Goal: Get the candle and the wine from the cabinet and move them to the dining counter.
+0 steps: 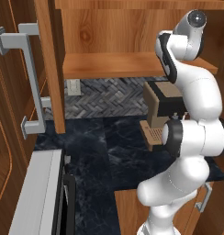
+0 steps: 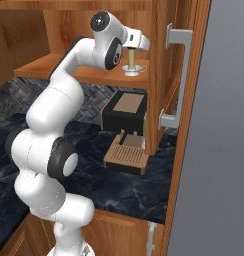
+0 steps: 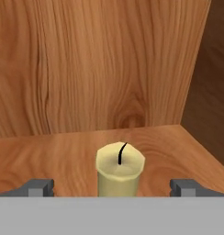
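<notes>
The candle (image 3: 120,170), a short cream cylinder with a black wick, stands upright on the wooden shelf (image 3: 49,156) of the open cabinet (image 1: 114,64). In the right base view the candle (image 2: 130,61) sits on a small pale holder near the shelf's right end, just under my hand. My gripper (image 3: 113,188) is open, one fingertip (image 3: 40,187) on each side of the candle and apart from it. The wine and the dining counter are out of view.
The cabinet's side wall (image 3: 210,92) rises close to the right of the candle. Both doors stand open, with grey bar handles (image 1: 26,78) (image 2: 176,75). Below the shelf, a brown and black coffee machine (image 2: 125,112) stands on the dark worktop (image 1: 114,151) backed by herringbone tiles.
</notes>
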### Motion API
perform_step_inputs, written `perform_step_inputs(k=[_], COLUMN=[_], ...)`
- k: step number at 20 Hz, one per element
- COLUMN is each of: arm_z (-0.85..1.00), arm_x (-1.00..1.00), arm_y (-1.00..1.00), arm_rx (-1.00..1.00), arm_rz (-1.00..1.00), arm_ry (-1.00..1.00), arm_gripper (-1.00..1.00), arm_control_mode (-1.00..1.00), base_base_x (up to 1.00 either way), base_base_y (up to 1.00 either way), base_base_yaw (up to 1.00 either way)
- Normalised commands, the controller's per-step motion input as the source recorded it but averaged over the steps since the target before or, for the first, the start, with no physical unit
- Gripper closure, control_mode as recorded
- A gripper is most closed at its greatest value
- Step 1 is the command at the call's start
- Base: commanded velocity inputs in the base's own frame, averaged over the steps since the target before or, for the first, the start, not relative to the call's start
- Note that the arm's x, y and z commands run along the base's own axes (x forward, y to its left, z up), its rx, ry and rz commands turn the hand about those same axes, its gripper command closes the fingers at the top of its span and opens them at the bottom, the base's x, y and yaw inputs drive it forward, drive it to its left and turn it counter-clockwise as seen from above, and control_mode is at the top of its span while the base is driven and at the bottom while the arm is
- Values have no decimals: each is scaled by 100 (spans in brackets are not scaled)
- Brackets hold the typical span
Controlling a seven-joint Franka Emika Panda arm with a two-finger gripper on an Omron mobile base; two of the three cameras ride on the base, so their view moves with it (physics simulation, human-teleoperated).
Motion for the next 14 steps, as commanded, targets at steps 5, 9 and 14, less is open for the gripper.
perform_step_inputs(k=[5,9,14], arm_z=[0,0,-1], arm_x=[3,0,2], arm_y=[-4,-5,-5], arm_rx=[0,0,0], arm_rz=[0,0,0], arm_ry=[0,0,0], arm_gripper=[-100,-100,-100], arm_control_mode=[-100,-100,-100], base_base_x=[0,0,0], base_base_y=[0,0,0], base_base_yaw=[0,0,0])
